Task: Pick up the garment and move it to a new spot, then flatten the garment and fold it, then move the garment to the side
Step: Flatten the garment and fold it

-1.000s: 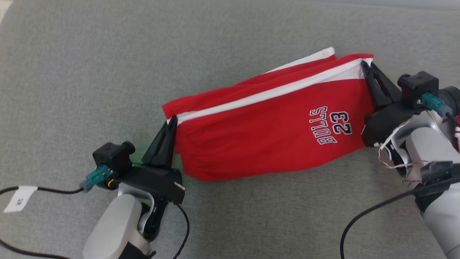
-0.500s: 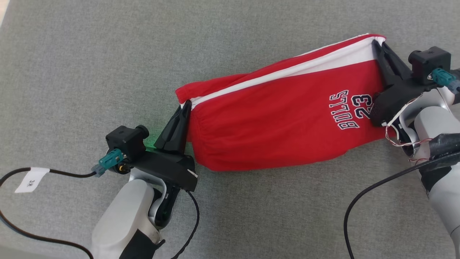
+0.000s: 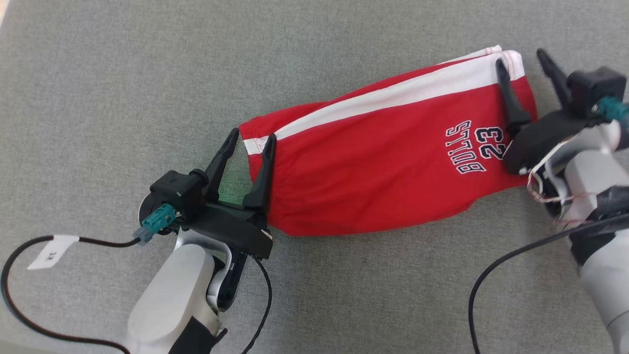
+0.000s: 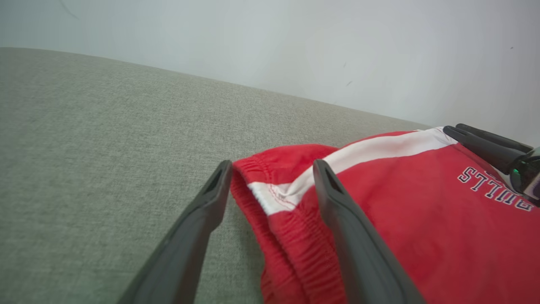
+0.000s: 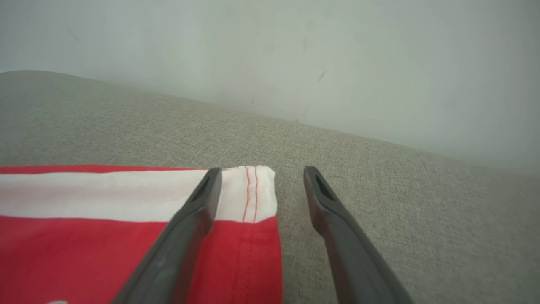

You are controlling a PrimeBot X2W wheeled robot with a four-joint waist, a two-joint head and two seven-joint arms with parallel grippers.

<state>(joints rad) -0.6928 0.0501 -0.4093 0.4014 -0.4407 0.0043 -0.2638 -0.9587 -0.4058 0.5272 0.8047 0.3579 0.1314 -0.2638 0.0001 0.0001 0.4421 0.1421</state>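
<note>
My left end effector [image 3: 253, 133] and right end effector [image 3: 520, 56] stand spread astride the end corners of the limp, light garment [image 3: 373, 167] lying, probably doubled, on the grey surface [image 3: 147, 73], and I'd pinch there.

The light is bright, soft and even. Shadows are faint, just a thin dark line under the red shorts [image 3: 373, 182]. A small green glow sits by the left gripper [image 3: 253, 133]. In the wrist views the wall [image 5: 295, 50] looks hazy and the edges bend.
</note>
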